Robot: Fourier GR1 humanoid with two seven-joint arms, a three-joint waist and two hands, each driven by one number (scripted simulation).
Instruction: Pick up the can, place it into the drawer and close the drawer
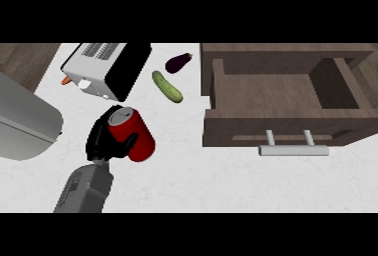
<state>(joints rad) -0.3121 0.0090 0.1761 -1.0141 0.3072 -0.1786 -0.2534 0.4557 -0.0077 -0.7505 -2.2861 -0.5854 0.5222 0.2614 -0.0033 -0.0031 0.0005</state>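
Can (133, 134), red with a silver top, sits left of centre on the white table (221, 185), with bare surface between it and the open drawer (284, 95) at the right, whose handle (293, 149) juts toward the near edge. A toaster (103, 67), cucumber (167, 86) and eggplant (178, 62) lie behind it. The left hand (103, 140) curls round the can, holding it.

a white and black toaster (103, 70) sits on the pale desk (221, 180) at the upper left, with a small orange thing (66, 80) peeking out at its left edge. just right of it lies a green cucumber (167, 86), slanted, and a dark purple eggplant (178, 63) above that. a large grey rounded object (26, 125) fills the left side
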